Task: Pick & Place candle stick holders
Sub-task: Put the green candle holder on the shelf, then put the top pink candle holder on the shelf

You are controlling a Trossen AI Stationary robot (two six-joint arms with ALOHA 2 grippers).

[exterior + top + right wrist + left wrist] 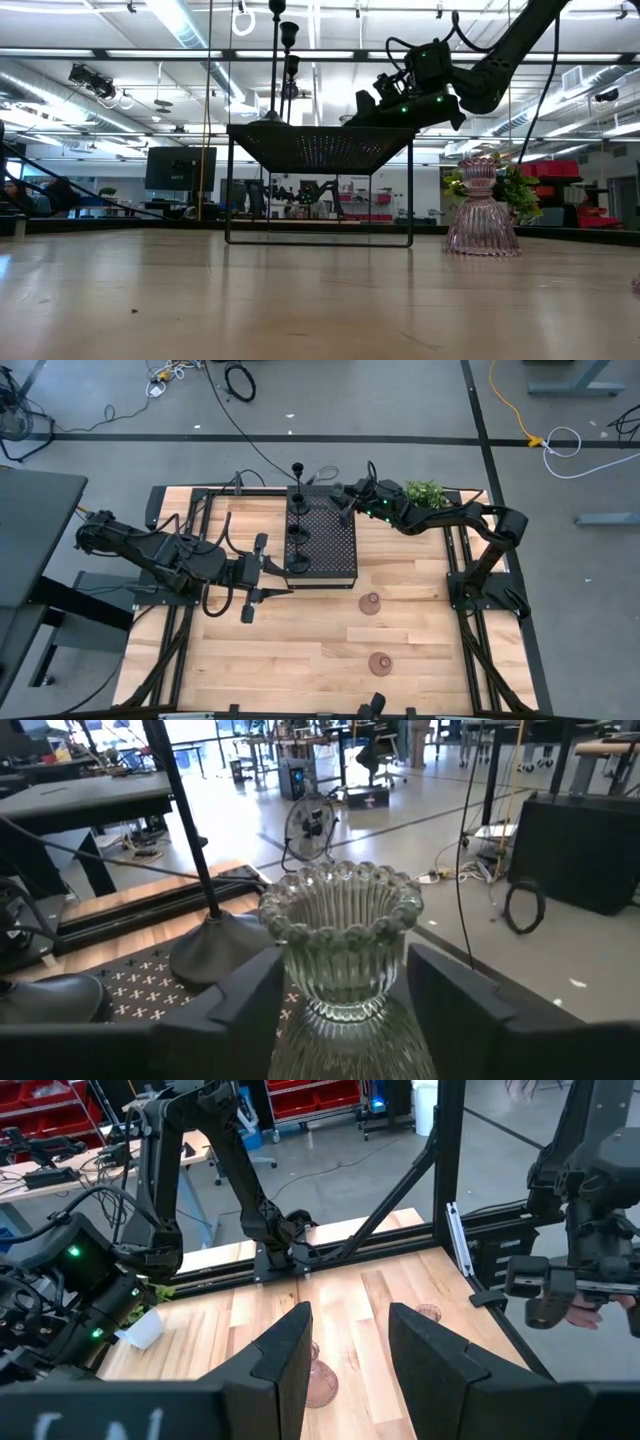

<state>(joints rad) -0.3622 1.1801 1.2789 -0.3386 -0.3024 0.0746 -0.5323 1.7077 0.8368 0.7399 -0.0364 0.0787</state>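
A ribbed glass holder (340, 948) was clamped between the right gripper (347, 503) jaws at upper centre, above the perforated block (322, 536), presumably for placing. Black holders (297, 532) crowded the block. The left gripper (253, 576), jaws apart, waited centre-left. Two glass holders (370, 603) remained on the table (300, 650) at lower right.

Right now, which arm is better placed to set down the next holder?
The right end effector: it grips a ribbed glass holder over the perforated block; the left end effector is open, empty.
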